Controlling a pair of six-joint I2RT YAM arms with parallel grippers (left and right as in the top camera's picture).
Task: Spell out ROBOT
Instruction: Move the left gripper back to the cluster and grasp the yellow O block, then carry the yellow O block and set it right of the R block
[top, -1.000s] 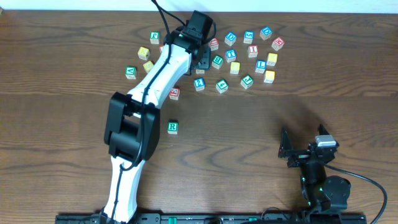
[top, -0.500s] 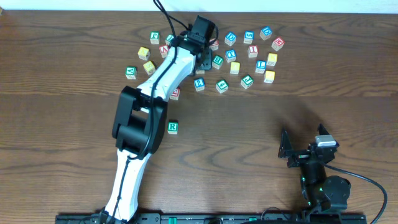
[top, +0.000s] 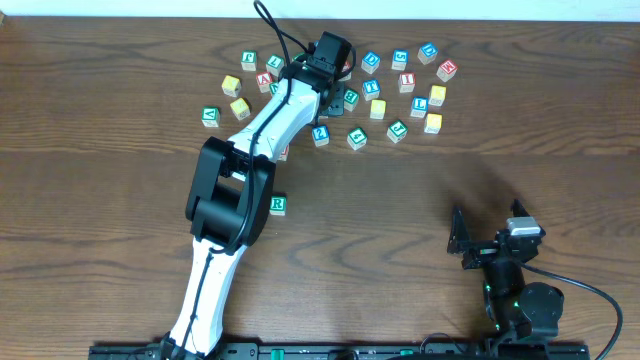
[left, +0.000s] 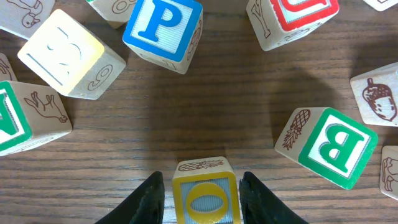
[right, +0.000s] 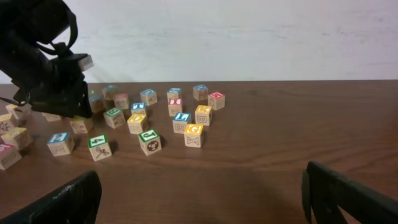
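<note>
While straddling the yellow O cube at six o'clock of the left wrist view, finish the squeeze gently and evenly. Cannot tell of the left end effector, hugging both flanks: pinched tight or merely brushing. Keep the fingers square to the side faces, against any twist. Lift straight up before travelling; mind the green B cube close at two o'clock and the blue P cube at twelve, both apart from the O. Carry toward the lone green R cube, lying on the counter at seven o'clock of the cluster, and set down just at its three o'clock, letter up. Leave the right end effector parked at five o'clock, spread wide and empty.
</note>
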